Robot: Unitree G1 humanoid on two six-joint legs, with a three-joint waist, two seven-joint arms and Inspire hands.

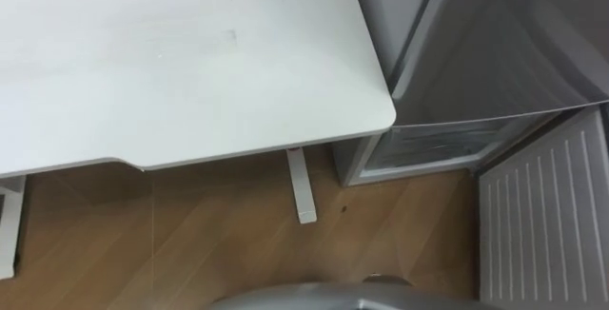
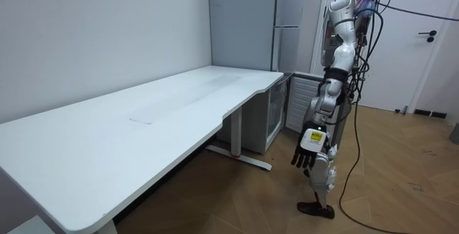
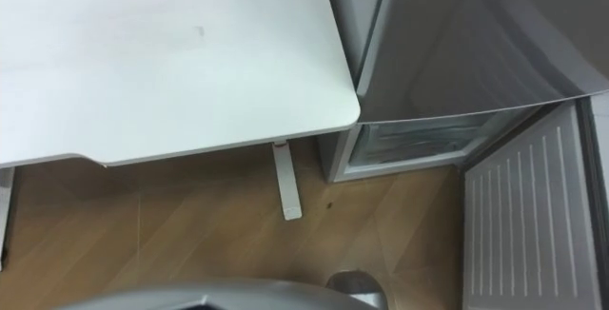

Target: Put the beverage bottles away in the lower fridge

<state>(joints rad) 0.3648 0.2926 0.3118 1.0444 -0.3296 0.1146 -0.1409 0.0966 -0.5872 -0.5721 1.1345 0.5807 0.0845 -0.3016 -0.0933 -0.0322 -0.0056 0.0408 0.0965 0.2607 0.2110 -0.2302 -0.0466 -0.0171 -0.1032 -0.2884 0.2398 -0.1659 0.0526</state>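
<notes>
Where the robot stands, on the wooden floor just off the rounded corner of the white surface, the fridge rises ahead to the right.

Lower fridge: its door is wide open to the robot's right with the ribbed inner face showing, and a clear-fronted drawer sits inside.

Surface: carries nothing.

Drinks: whereabouts cannot be told. None on the surface, and none in the open compartment as far as it is seen.

Left hand: hangs beside the thigh in the room view, fingers relaxed and pointing down, pinching nothing.

Step in hand, as judged: close the lower fridge door.

Handling notes:
- Swing the door closed.
- Pass between the surface's corner and the door's edge without brushing either.
- Bend low, since the compartment sits near the floor.
</notes>
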